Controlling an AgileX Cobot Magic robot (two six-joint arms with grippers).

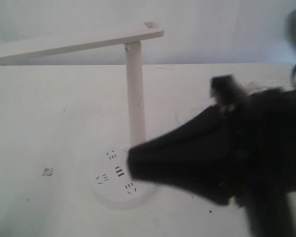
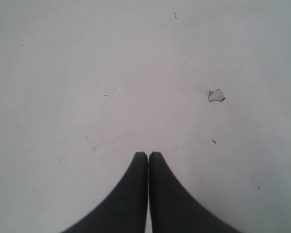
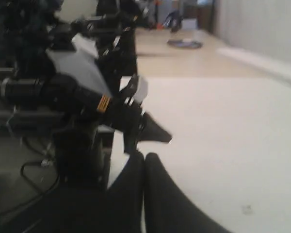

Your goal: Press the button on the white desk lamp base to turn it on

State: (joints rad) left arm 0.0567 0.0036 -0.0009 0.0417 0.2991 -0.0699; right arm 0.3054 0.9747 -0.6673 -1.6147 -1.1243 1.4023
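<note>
Exterior view: right gripper (image 1: 131, 161), jaws pressed together, tip over the white desk lamp base (image 1: 107, 191); left gripper (image 2: 148, 156) likewise closed.

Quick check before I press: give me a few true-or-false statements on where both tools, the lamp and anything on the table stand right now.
1. In the exterior view the right tool has its tip overlapping the right side of the white desk lamp base. True.
2. The left tool is open. False: its fingers are shut together above the bare table.
3. The lamp arm lies folded flat on the base. False: it sits on top of the upright post and reaches left.
4. A small scrap lies on the table left of the base. True.
</note>
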